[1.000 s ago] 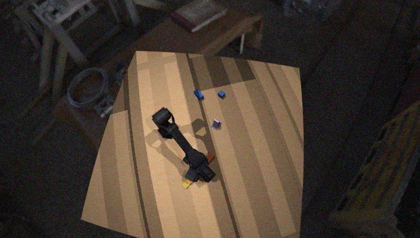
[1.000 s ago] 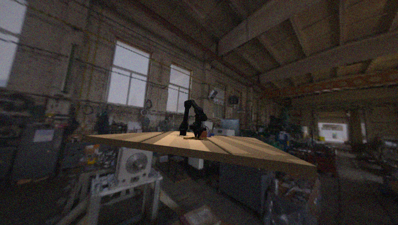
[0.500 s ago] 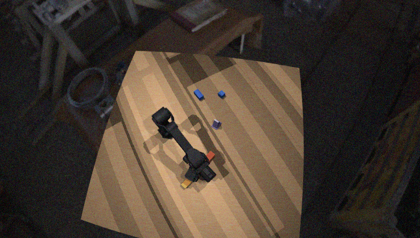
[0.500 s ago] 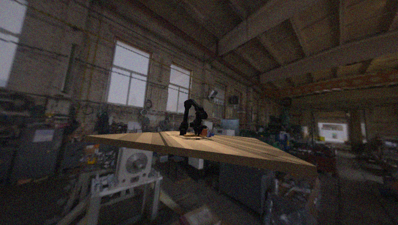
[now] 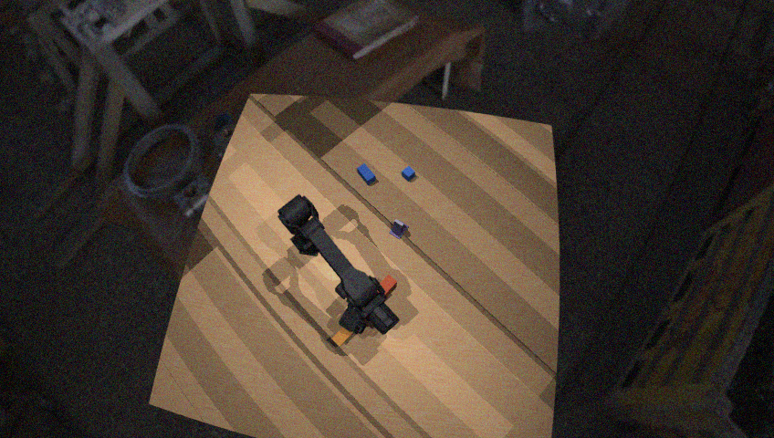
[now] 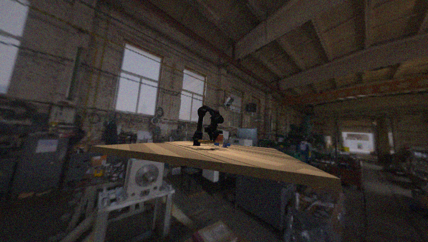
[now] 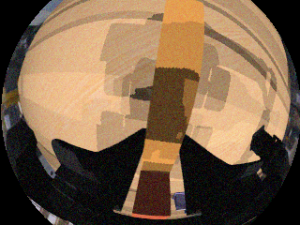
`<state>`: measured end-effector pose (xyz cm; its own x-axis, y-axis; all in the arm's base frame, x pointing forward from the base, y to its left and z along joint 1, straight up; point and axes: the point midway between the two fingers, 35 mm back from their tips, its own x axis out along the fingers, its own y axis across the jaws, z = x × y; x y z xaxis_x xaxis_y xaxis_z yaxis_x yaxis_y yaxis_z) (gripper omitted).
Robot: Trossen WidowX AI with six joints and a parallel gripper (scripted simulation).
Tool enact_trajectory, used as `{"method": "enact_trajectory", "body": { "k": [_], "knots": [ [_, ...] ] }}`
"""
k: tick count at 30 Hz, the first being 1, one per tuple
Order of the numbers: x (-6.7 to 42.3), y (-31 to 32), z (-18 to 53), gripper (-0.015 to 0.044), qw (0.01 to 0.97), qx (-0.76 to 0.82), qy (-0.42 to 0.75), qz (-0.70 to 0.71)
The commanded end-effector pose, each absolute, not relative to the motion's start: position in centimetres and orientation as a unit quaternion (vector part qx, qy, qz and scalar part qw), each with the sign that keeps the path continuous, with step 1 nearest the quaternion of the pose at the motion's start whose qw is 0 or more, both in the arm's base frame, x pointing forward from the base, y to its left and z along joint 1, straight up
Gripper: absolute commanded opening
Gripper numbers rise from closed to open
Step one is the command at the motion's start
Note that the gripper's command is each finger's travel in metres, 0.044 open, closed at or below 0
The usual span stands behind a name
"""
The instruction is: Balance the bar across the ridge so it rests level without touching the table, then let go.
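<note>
On the striped wooden table (image 5: 466, 336), the black arm (image 5: 331, 252) reaches out from its base toward the near side, and its gripper (image 5: 362, 318) is clamped on the bar (image 5: 340, 337). From the top view most of the bar is hidden under the wrist: only an orange-yellow end shows on one side and a red end (image 5: 388, 283) on the other. The wrist view shows more of it, a long strip (image 7: 169, 100) running away from the camera between the two dark fingers, yellow at the far end, shaded in the middle and dark red nearest the lens. Whether the bar touches the table cannot be told from these views. The small purple ridge (image 5: 399, 228) stands well apart from the gripper, further along the table. Two blue blocks (image 5: 366, 172) (image 5: 408, 172) lie beyond it. In the exterior view the arm (image 6: 207, 124) is small and distant, and the bar and ridge are too blurred to separate.
</note>
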<state>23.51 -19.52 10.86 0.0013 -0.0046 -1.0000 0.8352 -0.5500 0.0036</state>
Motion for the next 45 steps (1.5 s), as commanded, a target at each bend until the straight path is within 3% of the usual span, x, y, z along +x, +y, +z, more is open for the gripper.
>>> {"method": "enact_trajectory", "body": {
  "k": [1,18,45],
  "knots": [
    [23.7,-19.6,12.4,0.0000,0.346,0.625,0.327,-0.618],
    [23.4,-19.0,15.9,0.0000,0.347,0.625,0.328,-0.617],
    [27.9,-9.4,15.9,0.0000,0.359,0.620,0.344,-0.607]
  ]
}}
